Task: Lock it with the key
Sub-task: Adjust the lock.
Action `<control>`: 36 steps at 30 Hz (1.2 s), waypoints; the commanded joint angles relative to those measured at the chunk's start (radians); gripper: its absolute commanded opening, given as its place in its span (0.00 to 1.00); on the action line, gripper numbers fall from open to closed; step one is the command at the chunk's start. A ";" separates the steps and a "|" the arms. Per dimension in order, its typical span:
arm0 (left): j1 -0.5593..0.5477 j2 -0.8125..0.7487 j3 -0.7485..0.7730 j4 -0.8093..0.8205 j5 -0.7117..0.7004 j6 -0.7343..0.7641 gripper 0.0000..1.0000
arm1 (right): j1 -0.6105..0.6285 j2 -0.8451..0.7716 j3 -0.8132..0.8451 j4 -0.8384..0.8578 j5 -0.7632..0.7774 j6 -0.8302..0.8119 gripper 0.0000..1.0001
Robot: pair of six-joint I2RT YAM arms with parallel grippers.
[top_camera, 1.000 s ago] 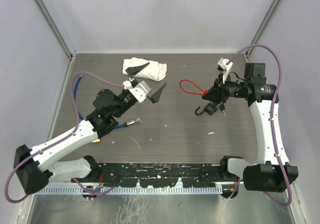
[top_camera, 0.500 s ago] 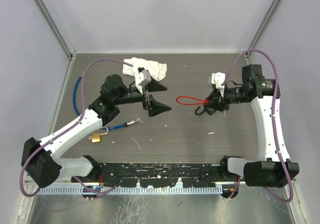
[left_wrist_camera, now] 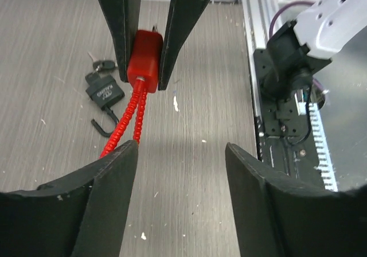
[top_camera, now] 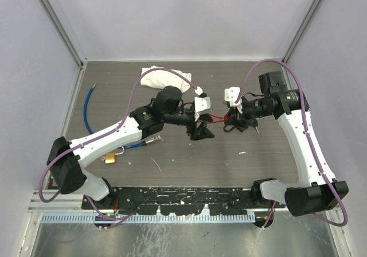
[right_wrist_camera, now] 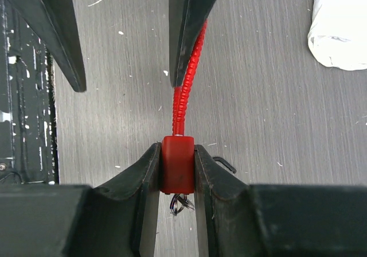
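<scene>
The red lock (right_wrist_camera: 177, 171) between the fingers (right_wrist_camera: 143, 182) of the right gripper (right_wrist_camera: 176, 149) looks like smooth plastic with a soft shine. The red cord (right_wrist_camera: 189, 73) coming out of it is bumpy, ring after ring. Those fingers are dull black plastic, and so are the left gripper's (left_wrist_camera: 180, 148). Under both grippers the table (left_wrist_camera: 206, 67) is grey and wood-like, with fine lines and white specks. Near the right gripper lie a dull black padlock (left_wrist_camera: 104, 90) and small shiny metal keys (left_wrist_camera: 98, 66). Ahead of the right gripper, off to one side, a white cloth (right_wrist_camera: 341, 27) looks soft.

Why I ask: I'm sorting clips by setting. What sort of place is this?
Likely a robot lab test cell: plain white walls box in a table, two arms are bolted to a rail, and props like a padlock and cloth lie there.
</scene>
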 commanded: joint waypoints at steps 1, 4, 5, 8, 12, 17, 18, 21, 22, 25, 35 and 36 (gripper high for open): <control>0.000 0.048 0.076 -0.080 -0.040 0.070 0.62 | 0.046 -0.012 0.021 0.047 -0.006 0.062 0.01; -0.002 0.057 0.093 -0.081 -0.052 0.065 0.60 | 0.068 -0.013 0.017 0.065 0.024 0.083 0.01; -0.002 0.046 0.094 -0.085 -0.043 0.070 0.60 | 0.070 -0.012 0.016 0.069 0.036 0.090 0.01; 0.001 -0.021 0.059 -0.077 0.045 0.095 0.66 | 0.070 -0.008 0.015 0.072 0.076 0.107 0.01; 0.016 -0.169 -0.061 -0.011 0.101 0.091 0.76 | 0.069 -0.012 -0.002 0.071 0.090 0.109 0.01; 0.065 -0.277 -0.146 0.066 0.045 0.024 0.88 | 0.070 -0.019 -0.019 0.062 0.052 0.079 0.01; 0.066 -0.266 -0.142 0.067 0.022 0.017 0.92 | 0.072 -0.018 -0.018 0.059 0.042 0.073 0.01; 0.067 -0.201 -0.099 0.064 0.009 -0.007 0.99 | 0.083 -0.014 -0.011 0.057 0.022 0.073 0.01; 0.066 -0.150 -0.080 0.064 0.018 -0.016 0.98 | 0.089 -0.011 -0.008 0.057 0.020 0.074 0.01; 0.064 -0.056 -0.026 0.069 0.051 -0.044 0.98 | 0.104 -0.007 -0.002 0.058 0.023 0.083 0.01; 0.038 0.131 0.076 0.040 0.097 -0.079 0.60 | 0.134 0.000 -0.004 0.069 0.021 0.107 0.01; 0.038 0.137 0.078 0.043 0.100 -0.085 0.55 | 0.135 0.002 -0.005 0.071 0.019 0.108 0.01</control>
